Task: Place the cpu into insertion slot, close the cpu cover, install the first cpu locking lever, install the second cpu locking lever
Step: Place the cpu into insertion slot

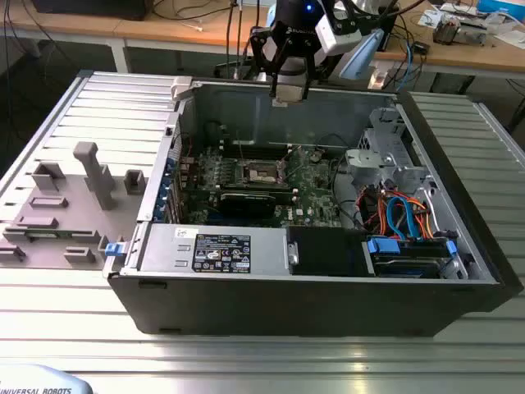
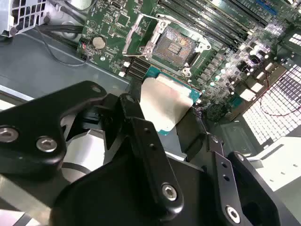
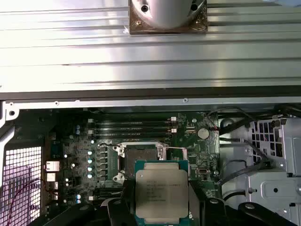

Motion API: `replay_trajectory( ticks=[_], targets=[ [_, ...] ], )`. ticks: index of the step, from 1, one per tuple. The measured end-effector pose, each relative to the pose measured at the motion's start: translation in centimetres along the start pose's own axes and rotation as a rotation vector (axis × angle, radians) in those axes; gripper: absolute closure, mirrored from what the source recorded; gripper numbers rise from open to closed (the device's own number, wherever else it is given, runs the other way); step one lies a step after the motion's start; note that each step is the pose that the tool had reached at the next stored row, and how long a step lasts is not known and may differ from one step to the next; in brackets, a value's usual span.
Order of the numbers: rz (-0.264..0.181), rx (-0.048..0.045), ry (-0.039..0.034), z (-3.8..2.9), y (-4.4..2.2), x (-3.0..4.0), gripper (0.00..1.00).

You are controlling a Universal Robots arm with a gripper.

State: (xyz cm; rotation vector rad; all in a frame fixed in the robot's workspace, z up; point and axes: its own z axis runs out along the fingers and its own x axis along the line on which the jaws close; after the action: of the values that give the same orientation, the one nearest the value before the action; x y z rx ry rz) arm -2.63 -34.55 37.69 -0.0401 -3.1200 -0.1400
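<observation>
The gripper (image 1: 288, 98), clamped on the cpu (image 3: 161, 195), hung at twelve o'clock of the slot (image 1: 261, 172) in the exterior view, clear of the case (image 1: 328, 111) walls. Both wrist views showed the slot uncovered.

Exterior view. We see a worktop (image 1: 246, 361) of ribbed, silvery aluminium profiles spanning the foreground and extending along both sides. Behind it stand light wooden desks (image 1: 164, 31) on white legs (image 1: 125, 57), strewn with cables (image 1: 189, 10) and small equipment. Beneath the desks we note a dark floor (image 1: 41, 78). In the first wrist view, the worktop's ribs reflect bright, even light.
</observation>
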Motion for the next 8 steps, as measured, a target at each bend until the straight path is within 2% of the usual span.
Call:
replay_trajectory(
  ticks=[8],
  targets=[
    [0.004, -0.0001, -0.0003, 0.01, -0.01, 0.38, 0.46]
  ],
)
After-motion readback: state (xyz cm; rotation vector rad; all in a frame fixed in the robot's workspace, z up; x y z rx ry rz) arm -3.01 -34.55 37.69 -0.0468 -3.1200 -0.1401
